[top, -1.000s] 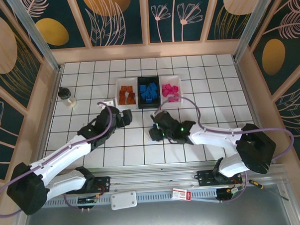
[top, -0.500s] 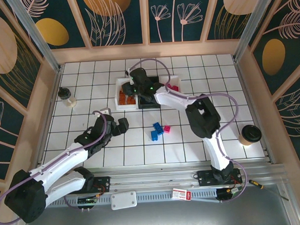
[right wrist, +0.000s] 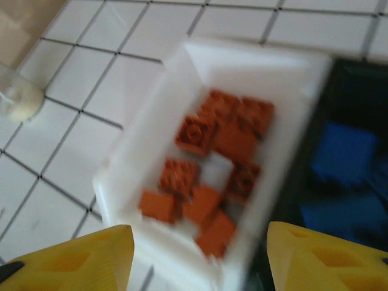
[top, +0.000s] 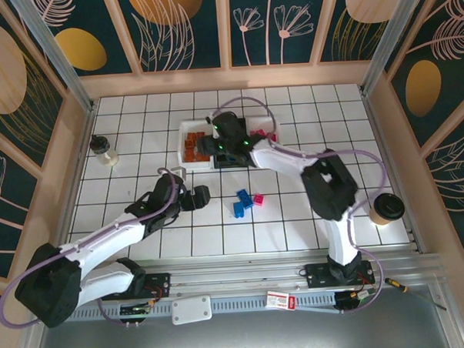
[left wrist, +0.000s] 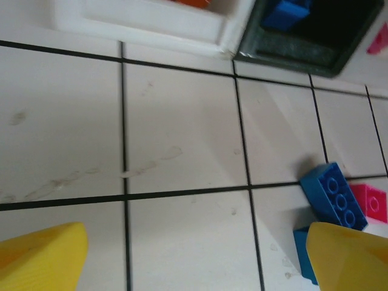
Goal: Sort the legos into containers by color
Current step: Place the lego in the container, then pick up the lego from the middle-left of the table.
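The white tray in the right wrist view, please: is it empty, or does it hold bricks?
Partly filled. The white tray holds several orange-brown bricks in a loose cluster, with bare white floor showing around them.

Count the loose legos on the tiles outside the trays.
3: a blue lego, a second blue lego near-left of it, a pink lego right of them. Others may be hidden.

Orange-brown plastic bricks (right wrist: pixel 206 139) sit bright in the white rectangular tray (right wrist: pixel 242 57); out on the white table (left wrist: pixel 182 133) with its black grid, a blue brick (left wrist: pixel 333 193), a magenta-pink brick (left wrist: pixel 373 203).
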### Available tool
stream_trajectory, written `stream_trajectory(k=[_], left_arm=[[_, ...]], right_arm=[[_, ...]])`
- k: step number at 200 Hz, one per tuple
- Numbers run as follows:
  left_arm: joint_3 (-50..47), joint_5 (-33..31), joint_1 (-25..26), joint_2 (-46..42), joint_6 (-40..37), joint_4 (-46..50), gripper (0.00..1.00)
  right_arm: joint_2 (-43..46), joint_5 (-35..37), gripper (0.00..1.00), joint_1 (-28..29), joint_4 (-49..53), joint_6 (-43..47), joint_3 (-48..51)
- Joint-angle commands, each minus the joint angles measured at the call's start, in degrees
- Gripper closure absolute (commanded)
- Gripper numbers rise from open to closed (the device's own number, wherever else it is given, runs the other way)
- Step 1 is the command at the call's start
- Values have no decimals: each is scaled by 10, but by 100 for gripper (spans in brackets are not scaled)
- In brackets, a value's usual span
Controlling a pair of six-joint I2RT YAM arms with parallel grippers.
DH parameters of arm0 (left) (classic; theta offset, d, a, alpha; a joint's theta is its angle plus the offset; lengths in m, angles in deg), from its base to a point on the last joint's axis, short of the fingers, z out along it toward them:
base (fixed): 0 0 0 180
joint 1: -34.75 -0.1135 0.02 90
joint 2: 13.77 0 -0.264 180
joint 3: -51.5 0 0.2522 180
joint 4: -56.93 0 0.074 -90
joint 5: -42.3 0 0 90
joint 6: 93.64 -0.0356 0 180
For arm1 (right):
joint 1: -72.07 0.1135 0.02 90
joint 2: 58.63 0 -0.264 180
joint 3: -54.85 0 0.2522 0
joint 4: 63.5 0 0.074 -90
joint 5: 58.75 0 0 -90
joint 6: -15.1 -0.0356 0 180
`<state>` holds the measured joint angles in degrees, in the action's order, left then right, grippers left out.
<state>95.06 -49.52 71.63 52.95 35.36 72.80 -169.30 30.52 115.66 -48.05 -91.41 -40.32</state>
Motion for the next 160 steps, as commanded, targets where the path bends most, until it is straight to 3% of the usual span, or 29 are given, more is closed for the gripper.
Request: stream_trajectory(k=[1, 59, 92, 131, 160], left_arm=[[58, 16, 53, 60, -35, -25, 8], [145, 50, 136, 219, -65, -49, 9], [166, 62, 154, 273, -72, -36, 20], [163, 69, 165, 294, -72, -29, 25], [156, 44, 164, 303, -67, -17, 42]], right_arm=[[111, 38, 40, -1, -65, -21, 107], [330, 116, 39, -9, -42, -65, 353], [427, 137, 38, -19, -17, -90, 424], [476, 145, 38, -20, -10, -106, 455], [465, 137, 38, -20, -9, -108, 458]])
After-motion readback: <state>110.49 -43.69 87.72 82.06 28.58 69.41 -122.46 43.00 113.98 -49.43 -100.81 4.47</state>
